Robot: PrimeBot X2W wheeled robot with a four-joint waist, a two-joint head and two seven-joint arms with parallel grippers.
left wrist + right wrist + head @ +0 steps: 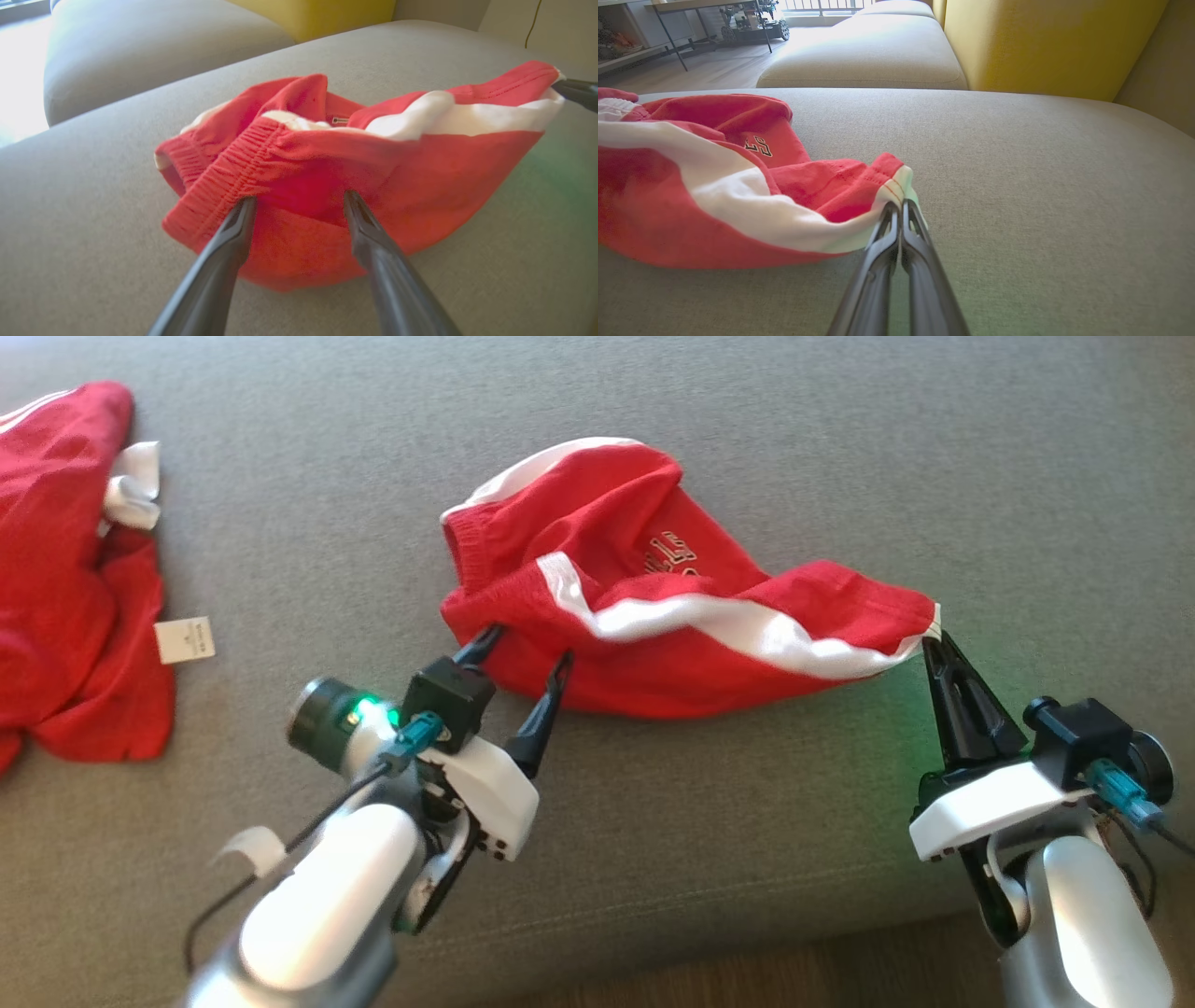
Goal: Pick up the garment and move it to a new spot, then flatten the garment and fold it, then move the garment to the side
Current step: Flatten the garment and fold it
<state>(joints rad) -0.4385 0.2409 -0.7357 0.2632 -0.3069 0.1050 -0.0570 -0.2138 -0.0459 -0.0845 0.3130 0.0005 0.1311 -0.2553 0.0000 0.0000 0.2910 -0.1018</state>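
- Left gripper [529,646] [300,198]: stands open, fingers spread, both tips against the near edge of the shorts [653,644] [303,158] [654,219] by the elastic waistband; clamps nothing.
- Right gripper [934,635] [899,205]: stands closed, pinching the corner of a leg hem where the white stripe ends.
- Shorts: red with a white side stripe and partly hidden lettering; lie crumpled near the middle of the grey cushion [840,476] [70,233] [1041,163], bunched at the waistband, drawn out to a point towards the robot's right.
- Second red garment [65,569]: lies rumpled at the far left of the same cushion, well apart from the shorts, white label [184,640] showing at its edge.
- Yellow backrest [1041,42] [317,16]: rises behind the cushion.
- Further cushion [868,51]: sits beyond, in bright light.
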